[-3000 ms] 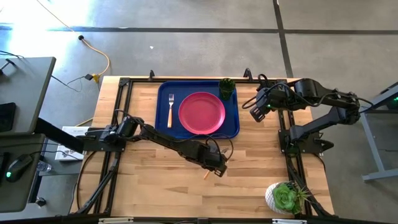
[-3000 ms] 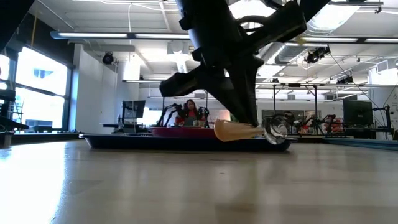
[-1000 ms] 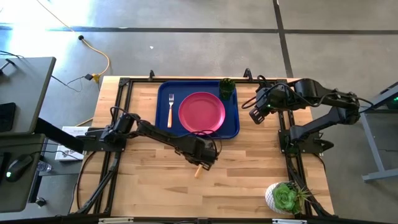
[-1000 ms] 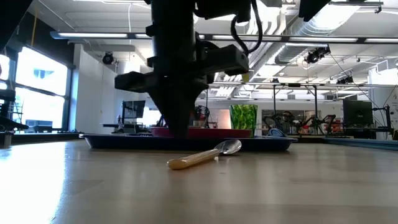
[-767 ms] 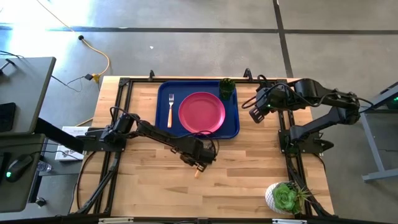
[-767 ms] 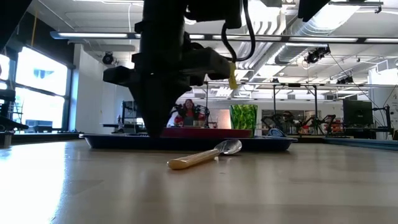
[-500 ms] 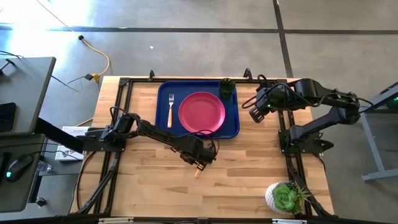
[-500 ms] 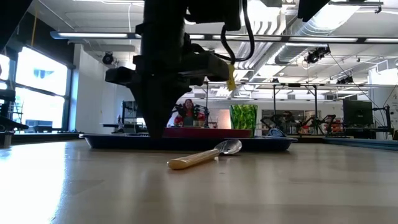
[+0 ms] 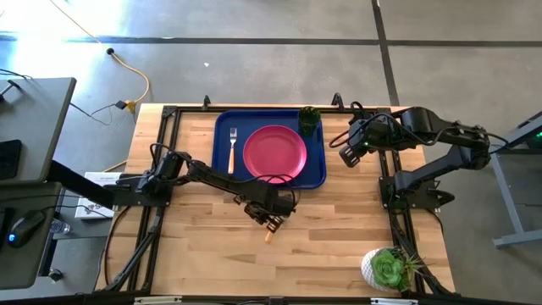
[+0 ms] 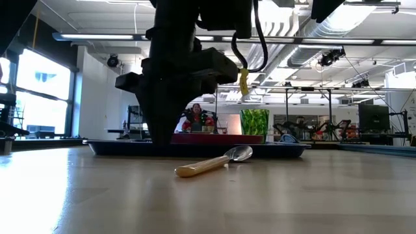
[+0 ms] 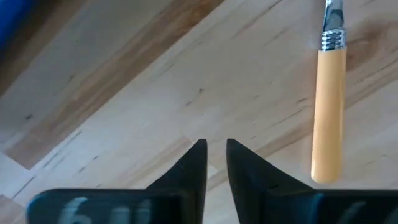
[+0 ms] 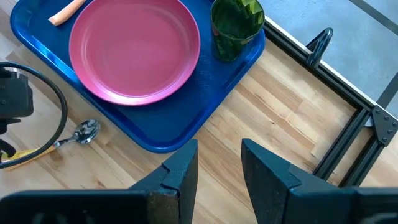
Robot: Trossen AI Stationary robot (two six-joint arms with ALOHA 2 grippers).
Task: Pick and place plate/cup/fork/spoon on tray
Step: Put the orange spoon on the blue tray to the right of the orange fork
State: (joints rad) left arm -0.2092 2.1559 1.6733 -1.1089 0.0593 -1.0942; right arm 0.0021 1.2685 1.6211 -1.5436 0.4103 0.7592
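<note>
Since three seconds ago the spoon (image 9: 271, 230) has left the left gripper (image 9: 273, 222) and lies flat on the bench (image 9: 339, 246), just outside the tray (image 9: 222, 144). That gripper hovers low beside the handle, fingers (image 11: 194, 163) parted by a narrow gap, empty. Plate (image 9: 275, 153), fork (image 9: 231, 148) and cup (image 9: 308, 119) sit in the tray. Right gripper (image 9: 347, 154) waits beside the tray, fingers apart, empty.

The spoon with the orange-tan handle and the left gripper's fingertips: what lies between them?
Only bare wooden table, seen in the left wrist view; the spoon lies untouched beside the left gripper, whose narrowly parted fingers hold nothing.
</note>
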